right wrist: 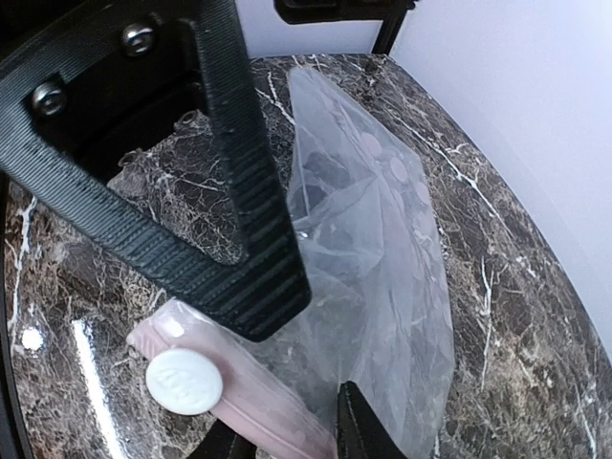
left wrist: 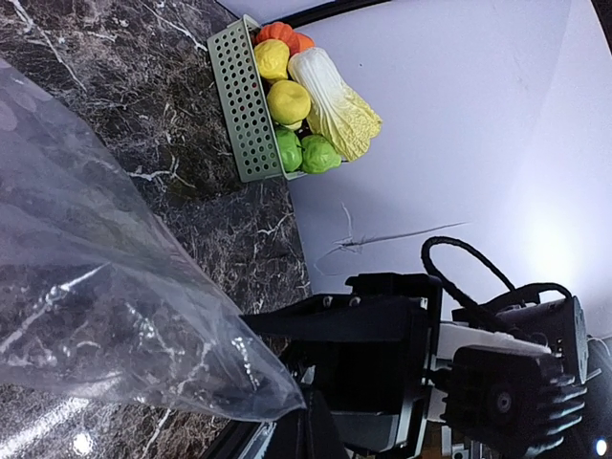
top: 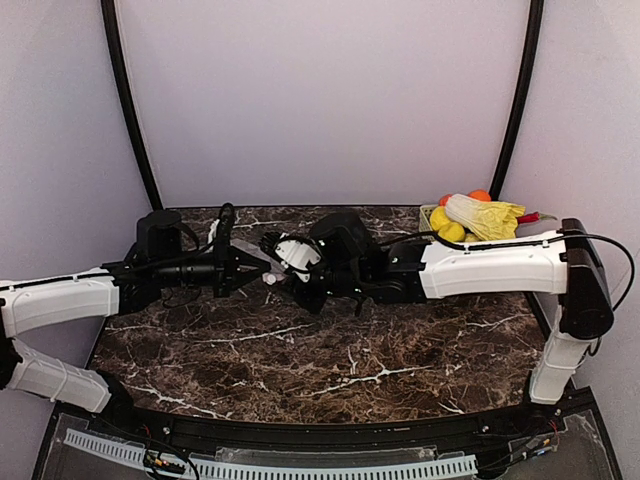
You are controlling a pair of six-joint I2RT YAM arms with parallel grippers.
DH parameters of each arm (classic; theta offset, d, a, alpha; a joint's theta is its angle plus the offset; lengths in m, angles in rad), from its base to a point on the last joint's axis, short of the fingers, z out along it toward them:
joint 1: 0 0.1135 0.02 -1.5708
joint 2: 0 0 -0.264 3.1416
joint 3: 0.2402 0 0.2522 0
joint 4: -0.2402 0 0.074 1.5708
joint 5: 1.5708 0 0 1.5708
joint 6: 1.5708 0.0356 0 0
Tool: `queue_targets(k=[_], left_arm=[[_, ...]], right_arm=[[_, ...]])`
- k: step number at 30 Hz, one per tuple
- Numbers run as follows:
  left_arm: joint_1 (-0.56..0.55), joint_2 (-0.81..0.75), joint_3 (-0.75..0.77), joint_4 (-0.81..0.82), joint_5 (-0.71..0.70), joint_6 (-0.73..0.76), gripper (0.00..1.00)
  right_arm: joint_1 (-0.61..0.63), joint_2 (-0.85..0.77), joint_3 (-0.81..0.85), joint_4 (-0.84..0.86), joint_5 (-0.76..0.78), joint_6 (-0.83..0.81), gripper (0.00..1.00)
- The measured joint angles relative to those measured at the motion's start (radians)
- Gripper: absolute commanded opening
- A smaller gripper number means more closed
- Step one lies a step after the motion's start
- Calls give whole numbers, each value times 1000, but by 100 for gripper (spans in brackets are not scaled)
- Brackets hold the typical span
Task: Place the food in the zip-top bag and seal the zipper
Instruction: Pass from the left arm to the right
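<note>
Your right pincer [right wrist: 316, 368] sets one ribbed black finger [right wrist: 253, 220] over the clear, crinkled, dotted zip-top bag [right wrist: 382, 239], with the soft pink zipper [right wrist: 258, 406] and its round white slider tab [right wrist: 184, 381] just beside it, though you cannot tell if it is clamped. Your left pincer [top: 243, 268] meets the film opposite, its grip also unclear. The food [top: 485, 215] sits heaped in a perforated green basket [left wrist: 239, 105] at the far right corner of the dark, white-veined marble desk [top: 330, 360], by pale walls [top: 320, 100].
</note>
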State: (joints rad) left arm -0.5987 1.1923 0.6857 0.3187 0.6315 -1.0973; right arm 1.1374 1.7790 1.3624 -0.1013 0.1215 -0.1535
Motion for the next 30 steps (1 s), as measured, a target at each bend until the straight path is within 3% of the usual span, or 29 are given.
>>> queue_targets(k=[2, 4, 6, 9, 12, 14, 21, 30], left_arm=[[1, -8, 0, -6, -3, 2, 1], [0, -20, 0, -30, -4, 13, 4], [0, -25, 1, -44, -8, 25, 15], [0, -43, 16, -122, -23, 79, 47], [0, -64, 61, -227, -53, 155, 66], [-1, -80, 108, -307, -79, 223, 74], [-1, -118, 330, -558, -168, 491, 83], [-1, -190, 417, -584, -148, 804, 84]], right_arm=[[6, 8, 8, 5, 14, 2, 1], [11, 8, 8, 7, 21, 1, 0], [14, 8, 9, 7, 22, 7, 0], [14, 5, 9, 0, 23, 17, 0], [13, -14, 8, -30, 16, 36, 0], [3, -37, 8, -55, -1, 55, 0], [-114, -185, -7, -123, -232, 169, 0], [-246, -230, 55, -264, -563, 247, 0]])
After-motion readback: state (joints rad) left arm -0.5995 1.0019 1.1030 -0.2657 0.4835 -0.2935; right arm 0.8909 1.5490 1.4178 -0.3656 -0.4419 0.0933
